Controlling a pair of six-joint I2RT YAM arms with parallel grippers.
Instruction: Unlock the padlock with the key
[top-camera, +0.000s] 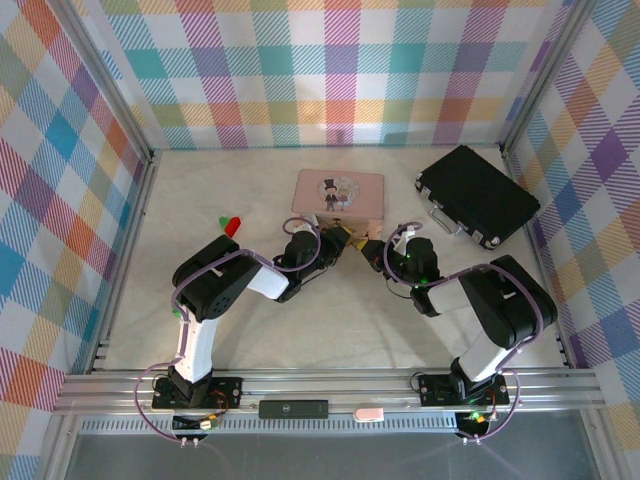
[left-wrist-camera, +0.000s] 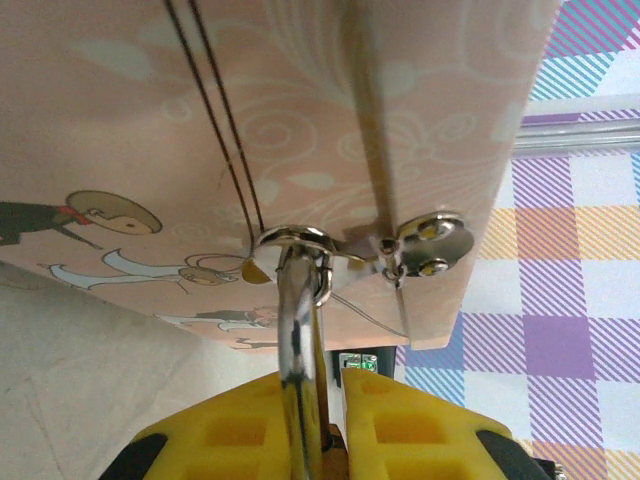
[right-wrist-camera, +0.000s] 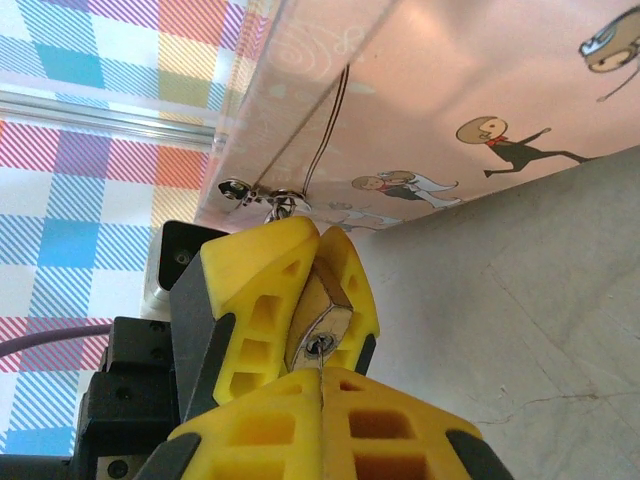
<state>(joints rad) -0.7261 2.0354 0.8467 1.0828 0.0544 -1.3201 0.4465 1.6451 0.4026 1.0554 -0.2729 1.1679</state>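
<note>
Left end effector clamps the padlock hanging from the pink box's clasp, right end effector pinches the key at its keyhole; an off-axis twist could probably slip or bend the key.

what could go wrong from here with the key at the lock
1. The key is a thin sliver pinched in the right gripper; turning it may make it slip or bend.
2. The padlock hangs from the clasp of the pink box; if the left gripper slips, it could twist with the key or tug the box.
</note>
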